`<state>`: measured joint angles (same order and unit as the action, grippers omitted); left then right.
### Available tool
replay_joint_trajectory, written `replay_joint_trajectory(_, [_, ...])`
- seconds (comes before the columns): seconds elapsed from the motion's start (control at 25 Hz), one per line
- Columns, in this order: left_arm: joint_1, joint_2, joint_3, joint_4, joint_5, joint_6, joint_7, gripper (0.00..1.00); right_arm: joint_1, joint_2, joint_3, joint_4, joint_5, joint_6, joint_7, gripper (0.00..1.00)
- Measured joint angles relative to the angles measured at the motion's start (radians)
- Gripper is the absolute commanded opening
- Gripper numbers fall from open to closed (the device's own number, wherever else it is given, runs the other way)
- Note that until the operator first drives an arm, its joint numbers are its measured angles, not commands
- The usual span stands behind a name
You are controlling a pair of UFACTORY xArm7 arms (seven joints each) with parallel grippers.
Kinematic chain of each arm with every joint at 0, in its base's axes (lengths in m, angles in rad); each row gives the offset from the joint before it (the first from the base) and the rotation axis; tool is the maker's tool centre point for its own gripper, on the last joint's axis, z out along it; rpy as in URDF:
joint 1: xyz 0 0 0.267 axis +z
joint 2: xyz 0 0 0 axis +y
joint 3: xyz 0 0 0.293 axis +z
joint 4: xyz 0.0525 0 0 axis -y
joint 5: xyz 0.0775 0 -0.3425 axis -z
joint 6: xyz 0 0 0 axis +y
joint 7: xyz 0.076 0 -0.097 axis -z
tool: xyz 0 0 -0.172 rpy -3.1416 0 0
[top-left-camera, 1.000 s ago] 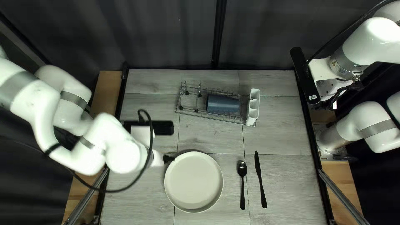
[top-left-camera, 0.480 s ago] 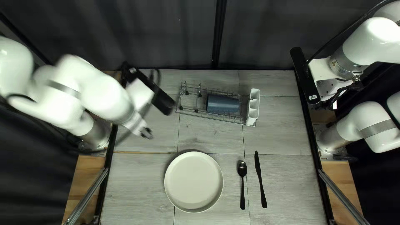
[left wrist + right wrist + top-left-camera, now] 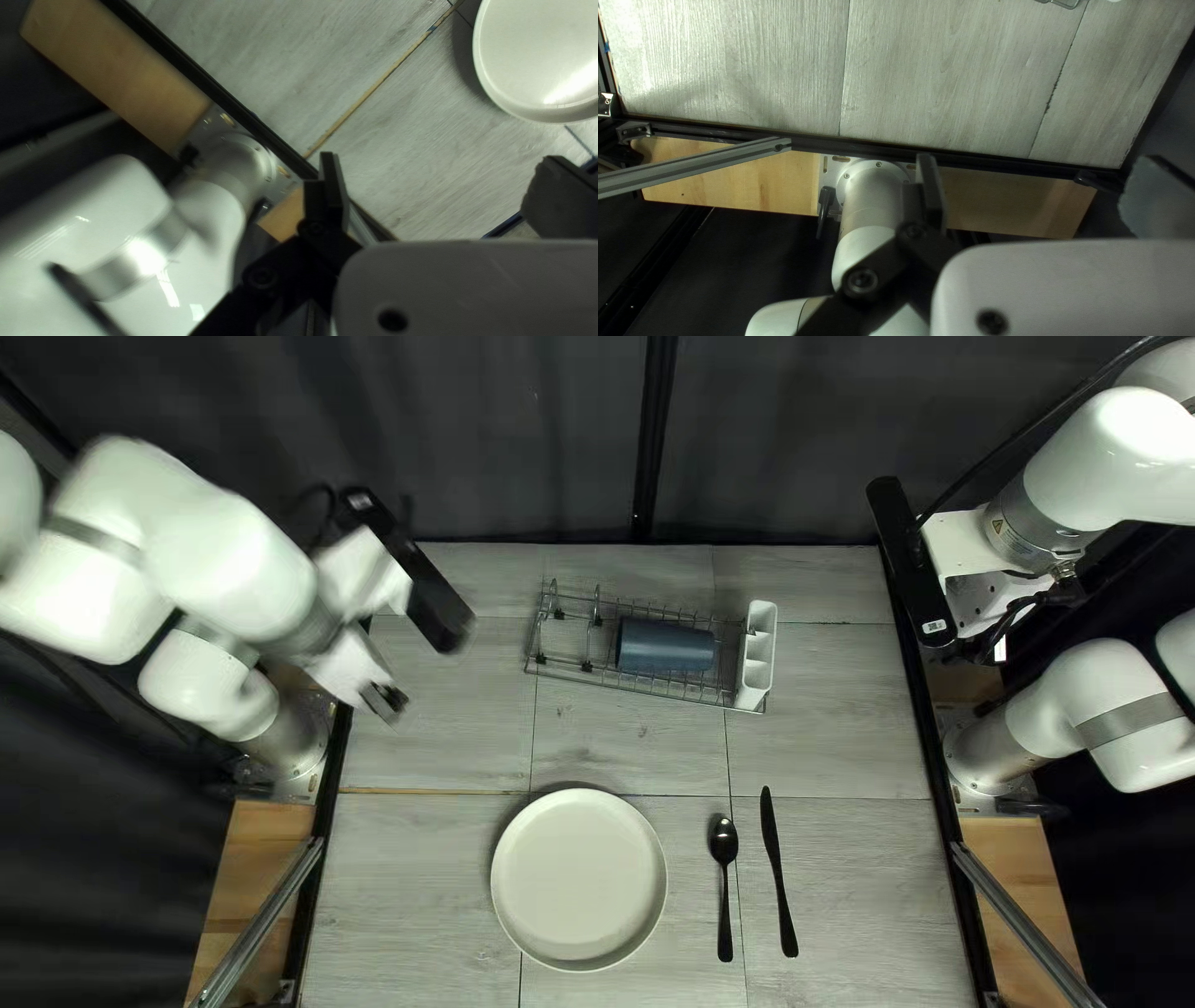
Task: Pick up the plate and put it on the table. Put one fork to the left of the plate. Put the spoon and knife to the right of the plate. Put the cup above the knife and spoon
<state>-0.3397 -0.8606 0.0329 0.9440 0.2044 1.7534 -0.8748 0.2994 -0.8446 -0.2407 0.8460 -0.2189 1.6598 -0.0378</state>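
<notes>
A pale round plate (image 3: 579, 880) lies on the table's near half; the left wrist view shows part of the plate (image 3: 542, 56) ahead of the fingers. To its right are a black spoon (image 3: 723, 846) and, farther right, a black knife (image 3: 778, 871). The dark blue cup (image 3: 666, 646) rests on its side in the wire rack. My left gripper (image 3: 384, 700) hangs by the table's left edge, apart from the plate; in its wrist view this gripper (image 3: 445, 186) is open and empty. My right gripper (image 3: 1000, 635) is beyond the right edge; in its wrist view the gripper (image 3: 1042, 186) stands open, holding nothing.
The wire rack (image 3: 567, 670) stands toward the table's far side, with a white compartment holder (image 3: 757, 657) at its right end. Dark frame rails (image 3: 326, 815) border the table. My left arm's base (image 3: 293, 741) stands beside the left rail.
My left gripper has swung away from the plate's left side, toward the far left and over the table's left edge. The plate, spoon, knife, cup and right arm have not moved.
</notes>
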Motion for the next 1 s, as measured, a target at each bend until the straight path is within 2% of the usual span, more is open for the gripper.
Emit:
replay_joint_trajectory(0.16, [-0.037,-0.053,-0.001,-0.011,0.026,0.006,0.077,1.0,0.0,0.0,0.0,0.0,0.0,0.0,0.0,1.0])
replay_joint_trajectory(0.72, [-0.039,-0.056,-0.001,-0.012,0.027,0.006,0.081,1.0,0.0,0.002,0.001,-0.002,-0.004,-0.002,-0.001,1.0])
replay_joint_trajectory(0.84, [-0.039,-0.056,-0.001,-0.012,0.027,0.006,0.081,1.0,-0.008,0.065,-0.025,-0.004,-0.02,-0.022,0.001,1.0])
replay_joint_trajectory(1.0, [-0.039,-0.056,-0.001,-0.012,0.027,0.006,0.081,1.0,-0.035,0.195,-0.105,-0.004,-0.046,-0.089,0.01,1.0])
